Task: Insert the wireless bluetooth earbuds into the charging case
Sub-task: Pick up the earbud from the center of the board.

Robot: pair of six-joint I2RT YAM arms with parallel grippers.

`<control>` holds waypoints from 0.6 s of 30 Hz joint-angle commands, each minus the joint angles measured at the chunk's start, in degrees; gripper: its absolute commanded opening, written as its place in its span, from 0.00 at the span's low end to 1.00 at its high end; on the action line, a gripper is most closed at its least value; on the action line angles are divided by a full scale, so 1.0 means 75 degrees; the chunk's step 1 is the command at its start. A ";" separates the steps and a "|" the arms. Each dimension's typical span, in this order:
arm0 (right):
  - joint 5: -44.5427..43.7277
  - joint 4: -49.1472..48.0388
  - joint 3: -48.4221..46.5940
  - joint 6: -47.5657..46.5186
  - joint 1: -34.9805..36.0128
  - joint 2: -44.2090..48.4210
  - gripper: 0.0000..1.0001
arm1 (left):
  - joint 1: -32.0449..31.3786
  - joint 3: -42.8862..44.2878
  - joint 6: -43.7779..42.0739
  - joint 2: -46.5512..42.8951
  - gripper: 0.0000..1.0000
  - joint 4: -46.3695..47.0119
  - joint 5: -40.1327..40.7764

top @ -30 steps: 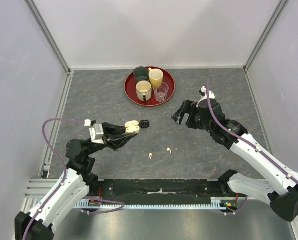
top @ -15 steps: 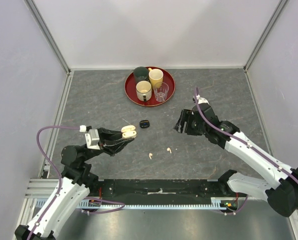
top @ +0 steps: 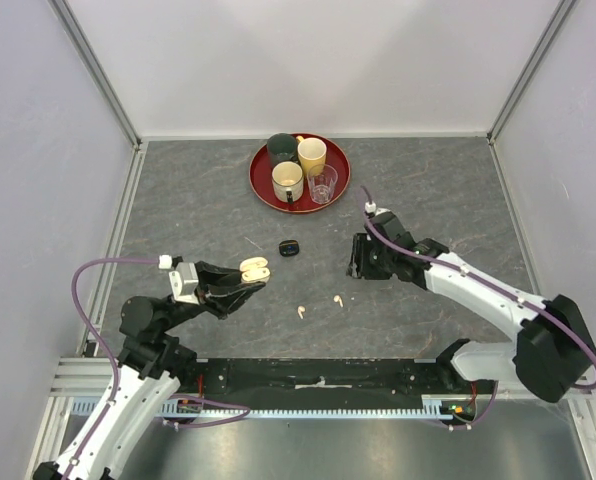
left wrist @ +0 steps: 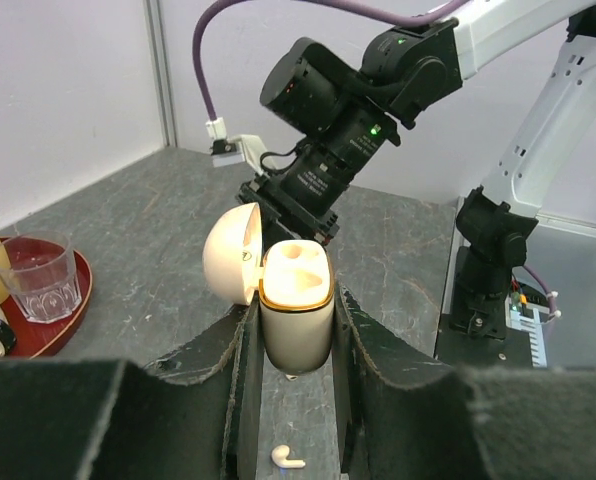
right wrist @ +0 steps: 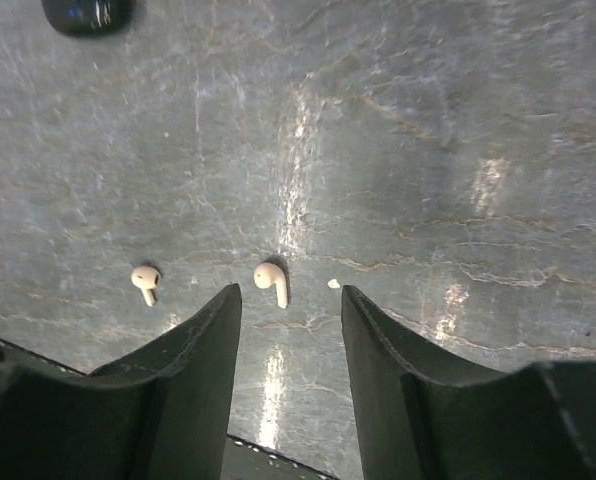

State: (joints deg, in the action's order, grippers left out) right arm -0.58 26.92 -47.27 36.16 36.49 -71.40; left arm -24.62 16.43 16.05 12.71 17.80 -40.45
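**Right gripper [right wrist: 288, 300] has dropped over the earbuds [right wrist: 271, 278]**

Both cream-white, they lie apart on the grey table [right wrist: 458, 120], just beneath its spread fingers. Nearby, the left gripper [left wrist: 295, 330] pinches the open cream charging case [left wrist: 296, 300] upright. A small black object [top: 289, 247] lies beyond.

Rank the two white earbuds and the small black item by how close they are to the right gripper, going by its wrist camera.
From the right gripper, right wrist view:
1. White earbud, just ahead, level with the gap between its fingers.
2. Second white earbud, off toward the picture's left.
3. Small black item, far ahead at the top-left edge.
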 commanded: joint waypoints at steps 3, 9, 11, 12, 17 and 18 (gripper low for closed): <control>0.0124 -0.0366 -0.0259 -0.0930 0.0758 -0.0804 0.53 | -0.0022 -0.0139 -0.0230 0.0273 0.02 0.0180 0.0167; -0.0695 -0.0413 -0.0635 -0.1574 0.1743 -0.1800 0.59 | -0.0010 -0.0010 -0.0183 0.0474 0.02 0.0263 -0.0044; -0.0965 -0.0390 -0.0705 -0.1599 0.1884 -0.2116 0.59 | -0.0022 -0.0022 -0.0172 0.0415 0.02 0.0228 -0.0045; -0.0977 -0.0401 -0.0752 -0.1587 0.1919 -0.2210 0.59 | -0.0022 -0.0034 -0.0172 0.0380 0.02 0.0205 -0.0010; -0.1468 -0.0507 -0.0799 -0.1681 0.2142 -0.2550 0.59 | -0.0010 -0.0092 -0.0195 0.0146 0.02 0.0111 0.0143; -0.1528 -0.0565 -0.0799 -0.1704 0.2166 -0.2574 0.59 | -0.0022 -0.0116 -0.0207 0.0134 0.02 0.0099 0.0189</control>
State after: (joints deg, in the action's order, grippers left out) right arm -7.16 24.84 -51.05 25.12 51.88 -89.76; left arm -24.62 15.62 15.84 14.92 17.80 -40.36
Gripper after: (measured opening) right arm 0.589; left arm 0.350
